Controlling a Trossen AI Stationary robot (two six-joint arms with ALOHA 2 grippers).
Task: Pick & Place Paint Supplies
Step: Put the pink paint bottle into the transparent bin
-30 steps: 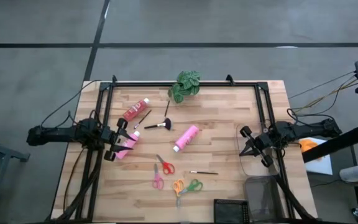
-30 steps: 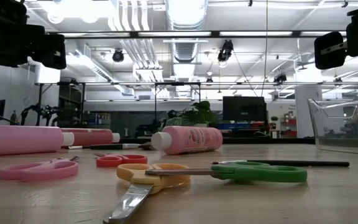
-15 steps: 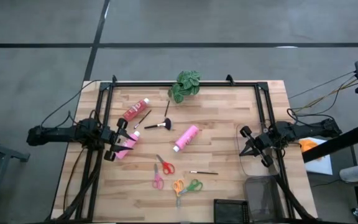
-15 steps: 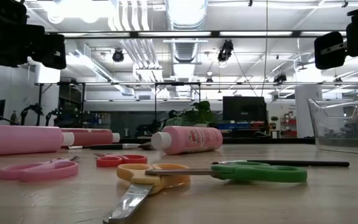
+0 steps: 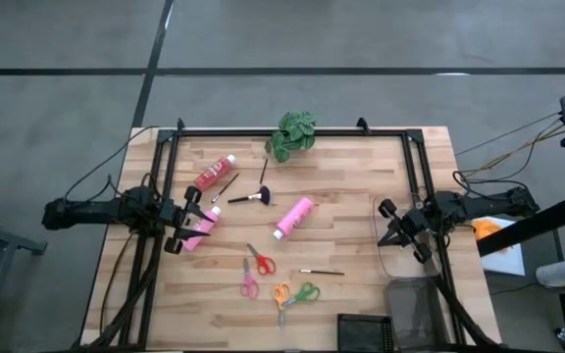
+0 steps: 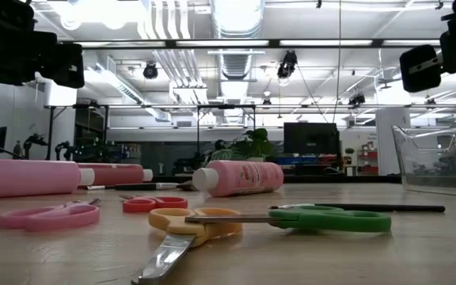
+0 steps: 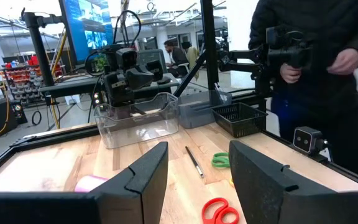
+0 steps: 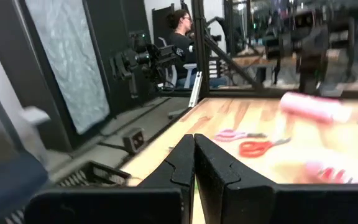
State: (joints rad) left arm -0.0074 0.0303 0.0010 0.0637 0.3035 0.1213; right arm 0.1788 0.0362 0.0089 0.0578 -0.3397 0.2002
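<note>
Pink squeeze bottle (image 5: 198, 231) lay on the wooden tabletop (image 5: 361, 186) right at the left claw (image 5: 186, 223), long axis slanting toward the table's middle; fingers parted, holding nothing. Right claw (image 5: 392, 227), pressed closed and empty, hung well apart over the clear bin (image 5: 380, 257)

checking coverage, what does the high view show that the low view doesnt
Only the high view shows the fan brush, both whole arms, the left claw open over a pink bottle, and a black basket. Only the low view shows the room's ceiling lights. Both show the middle pink bottle, scissors, plant and clear bin.
</note>
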